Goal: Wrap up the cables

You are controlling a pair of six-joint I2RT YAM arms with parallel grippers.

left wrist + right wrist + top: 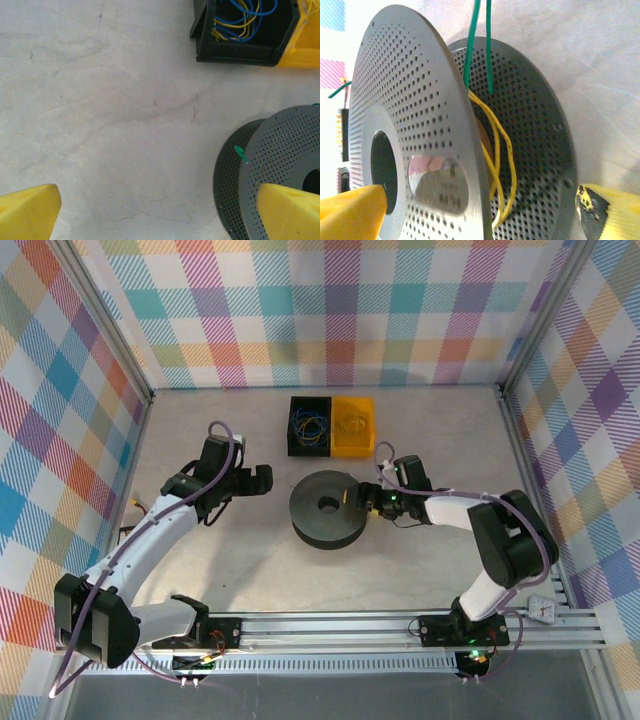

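Right gripper [481,211] has its jaws spread wide, gripping nothing, with the black spool [420,100] dead ahead between its fingers. The cables [489,50] loop in the groove, green ends running straight away from it. Left gripper [159,210] is open too, sitting farther off.

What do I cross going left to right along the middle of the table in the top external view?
left gripper, jaws open → black spool → right gripper, at the spool's right rim with its jaws apart
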